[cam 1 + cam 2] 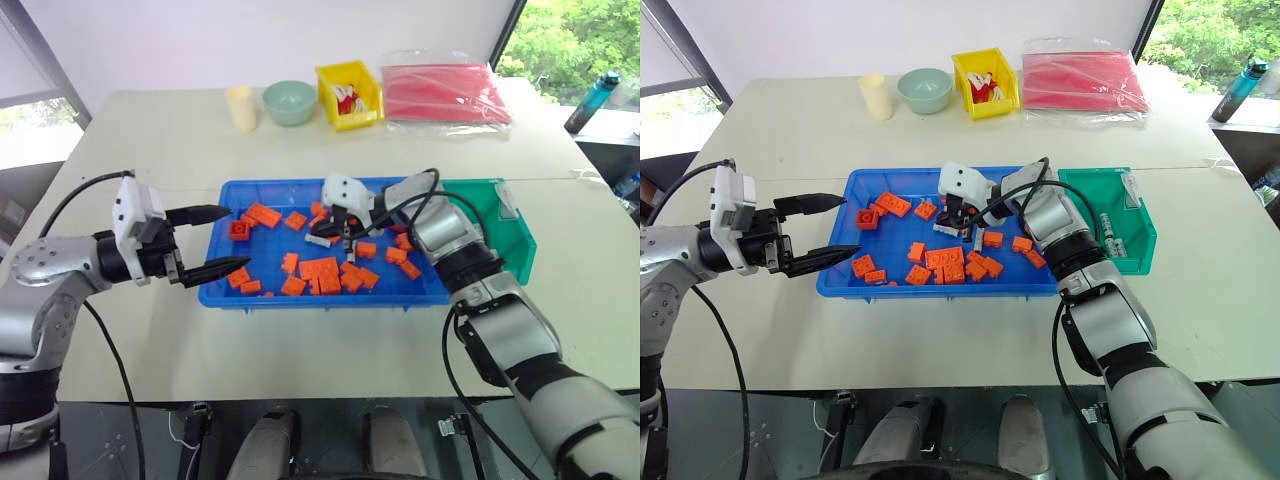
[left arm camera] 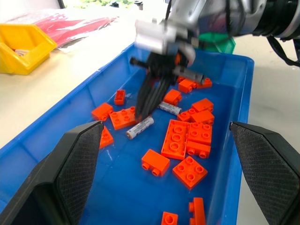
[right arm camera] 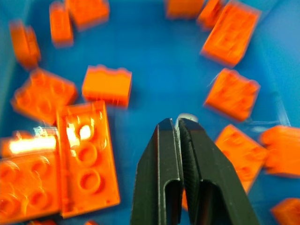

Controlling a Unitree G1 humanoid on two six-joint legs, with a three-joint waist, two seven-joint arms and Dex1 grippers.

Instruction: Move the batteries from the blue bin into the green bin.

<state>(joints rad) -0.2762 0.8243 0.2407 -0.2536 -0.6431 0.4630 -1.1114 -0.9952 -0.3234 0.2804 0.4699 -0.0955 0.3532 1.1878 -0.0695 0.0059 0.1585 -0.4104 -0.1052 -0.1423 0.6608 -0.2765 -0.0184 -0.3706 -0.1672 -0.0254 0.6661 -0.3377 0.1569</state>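
Here, a battery [image 2: 139, 127] is lying in the blue bin below the right gripper [image 2: 145, 105], which is shut and empty; smooth, rigid and likely slippery, it is better clamped mid-length. The left gripper [image 1: 214, 240] is being held wide open

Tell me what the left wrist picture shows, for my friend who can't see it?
The right gripper is shut, empty, above the blue bin. Two batteries and orange bricks lie inside it.

Pale table [image 1: 150, 140] by a white wall [image 1: 250, 40], windows [image 1: 575, 40] either side (greenery outside)
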